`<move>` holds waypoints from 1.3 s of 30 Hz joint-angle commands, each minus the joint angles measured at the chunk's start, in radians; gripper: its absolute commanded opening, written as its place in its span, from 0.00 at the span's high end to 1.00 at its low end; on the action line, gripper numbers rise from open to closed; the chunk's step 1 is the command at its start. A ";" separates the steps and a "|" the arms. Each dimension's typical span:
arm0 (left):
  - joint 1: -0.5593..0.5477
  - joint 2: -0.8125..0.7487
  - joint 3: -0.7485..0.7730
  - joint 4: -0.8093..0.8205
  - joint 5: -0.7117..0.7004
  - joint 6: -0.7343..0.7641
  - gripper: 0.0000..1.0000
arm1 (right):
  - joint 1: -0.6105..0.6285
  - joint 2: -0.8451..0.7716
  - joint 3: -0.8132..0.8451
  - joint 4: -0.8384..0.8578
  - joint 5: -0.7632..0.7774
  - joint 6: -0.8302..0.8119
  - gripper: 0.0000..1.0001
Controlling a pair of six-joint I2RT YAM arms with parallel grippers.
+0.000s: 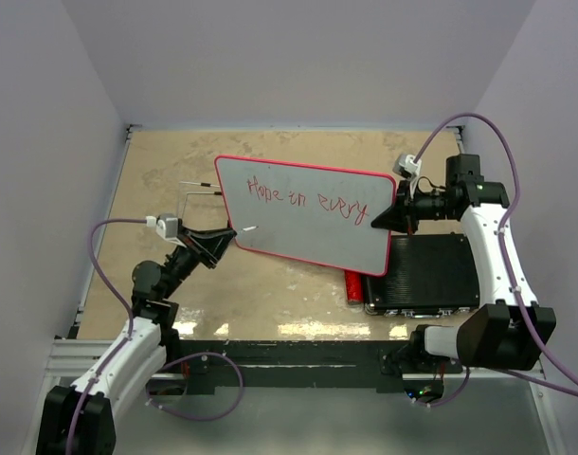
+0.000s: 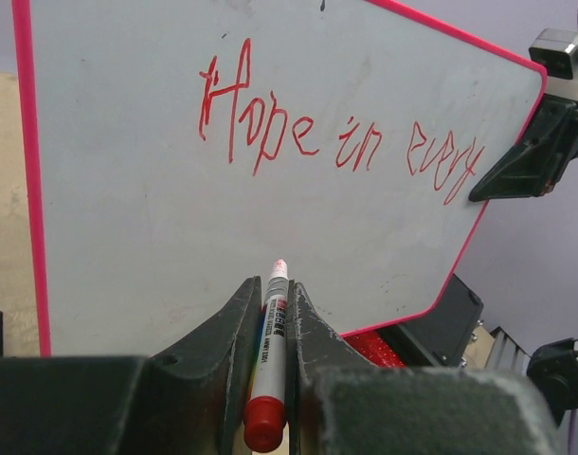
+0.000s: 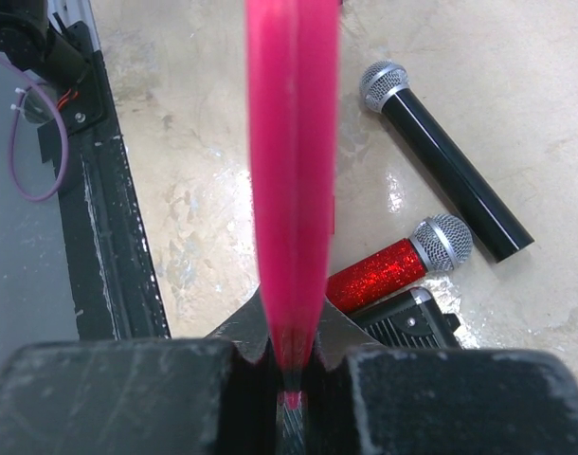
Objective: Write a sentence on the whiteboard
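Observation:
The whiteboard (image 1: 308, 213), white with a thin red frame, is held tilted above the table. My right gripper (image 1: 388, 216) is shut on its right edge. In the right wrist view the red frame (image 3: 291, 171) runs edge-on into the closed jaws of that gripper (image 3: 291, 365). The sentence (image 2: 336, 133) is one red handwritten line reading "Hope in every". My left gripper (image 2: 273, 284) is shut on a red-capped marker (image 2: 270, 360). Its tip points at the blank lower left of the board. I cannot tell whether the tip touches.
A black ribbed case (image 1: 431, 275) lies under the board's right end, with a red glitter microphone (image 3: 384, 270) beside it. A black microphone (image 3: 445, 161) lies on the table under the board. Grey walls close in the table on three sides.

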 commanded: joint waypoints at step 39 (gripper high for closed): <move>-0.030 0.486 0.037 0.585 -0.096 0.172 1.00 | 0.000 0.018 0.042 0.050 -0.040 0.038 1.00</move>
